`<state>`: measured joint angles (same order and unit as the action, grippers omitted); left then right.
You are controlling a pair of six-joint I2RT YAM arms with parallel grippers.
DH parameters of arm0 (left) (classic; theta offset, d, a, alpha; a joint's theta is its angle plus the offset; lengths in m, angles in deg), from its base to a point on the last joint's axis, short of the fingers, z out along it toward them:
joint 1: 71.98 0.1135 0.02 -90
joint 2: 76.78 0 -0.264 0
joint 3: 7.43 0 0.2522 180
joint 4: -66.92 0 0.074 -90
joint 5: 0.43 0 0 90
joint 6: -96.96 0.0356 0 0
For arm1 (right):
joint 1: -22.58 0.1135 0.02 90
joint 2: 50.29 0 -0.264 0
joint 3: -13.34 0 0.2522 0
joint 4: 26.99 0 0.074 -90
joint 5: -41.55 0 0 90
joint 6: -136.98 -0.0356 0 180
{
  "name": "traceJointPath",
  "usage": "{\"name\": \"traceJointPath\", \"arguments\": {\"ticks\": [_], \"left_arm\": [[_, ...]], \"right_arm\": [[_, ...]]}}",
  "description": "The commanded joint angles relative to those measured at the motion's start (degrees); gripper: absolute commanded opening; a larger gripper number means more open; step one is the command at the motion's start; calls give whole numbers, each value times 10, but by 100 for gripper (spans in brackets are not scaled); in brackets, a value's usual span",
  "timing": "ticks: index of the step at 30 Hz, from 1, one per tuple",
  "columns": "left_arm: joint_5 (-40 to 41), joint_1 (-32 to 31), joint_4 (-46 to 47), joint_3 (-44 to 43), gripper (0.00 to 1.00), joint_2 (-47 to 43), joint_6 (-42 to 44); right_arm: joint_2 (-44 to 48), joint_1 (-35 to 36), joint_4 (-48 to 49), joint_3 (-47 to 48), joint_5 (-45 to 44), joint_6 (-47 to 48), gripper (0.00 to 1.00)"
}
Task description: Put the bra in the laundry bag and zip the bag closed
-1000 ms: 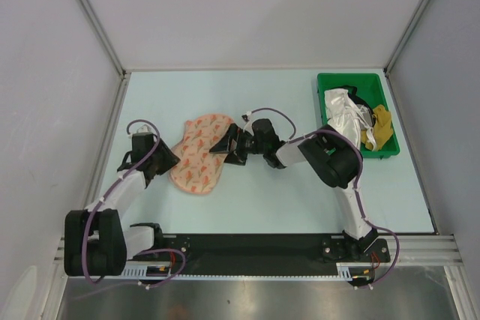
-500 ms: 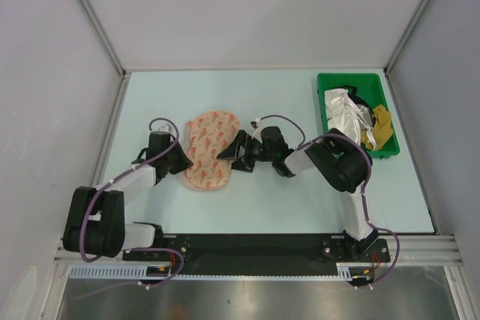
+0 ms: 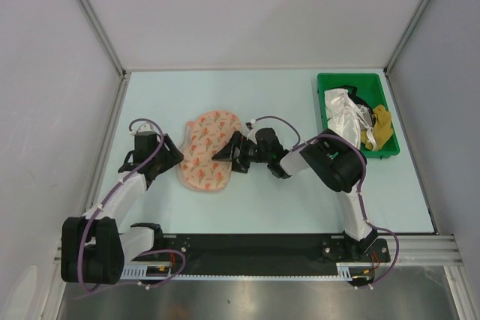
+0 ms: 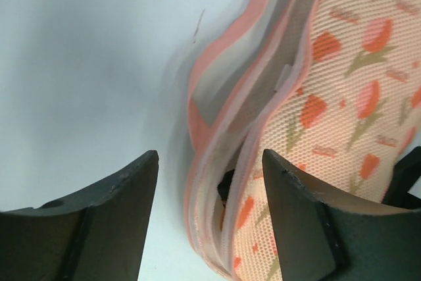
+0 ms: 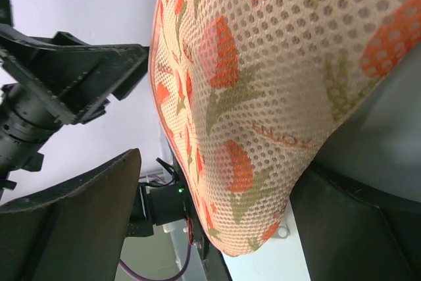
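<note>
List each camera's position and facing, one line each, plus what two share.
Top external: above, behind, looking down on the table; left arm, right arm visible.
Left wrist: low, facing the edge of the laundry bag; left pincer shows.
Right wrist: close on the bag's printed mesh; right pincer shows.
Both wrist views share the bag.

Left arm, right arm: bulky black rounded joints, white links. Thin purple cables loop along both. Left tool, right tool: matte black; fingers broad, wedge-shaped, curved inner faces. Black base plate, silver toothed rail.
</note>
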<state>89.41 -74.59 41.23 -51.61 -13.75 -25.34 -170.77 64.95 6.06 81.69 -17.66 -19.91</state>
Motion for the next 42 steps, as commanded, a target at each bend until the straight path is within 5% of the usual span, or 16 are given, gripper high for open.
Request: {"name": "traceJointPath", "arguments": {"ticks": [1,8,12,20,25,36,42], "left_arm": [[-53,12,28,16,70,33,-14],[-134,12,117,48,68,47,-12],[-142,11,148,48,34,82,-1],[-60,-106,124,-15,0,128,44],[-33,-165,88,-60,0,169,84],[-126,-207,117,-77,0,186,149],[-41,-209,92,-75,0,164,148]], "right_arm": [[-11,3,-9,27,-7,11,94],[-13,-1,-9,25,-3,12,91],[-3,-2,0,8,-5,7,87],[55,-9,-8,-69,-14,31,84],[98,-19,0,-138,-13,37,84],[173,-99,-24,-217,41,125,86],[140,-106,30,-198,67,131,75]]}}
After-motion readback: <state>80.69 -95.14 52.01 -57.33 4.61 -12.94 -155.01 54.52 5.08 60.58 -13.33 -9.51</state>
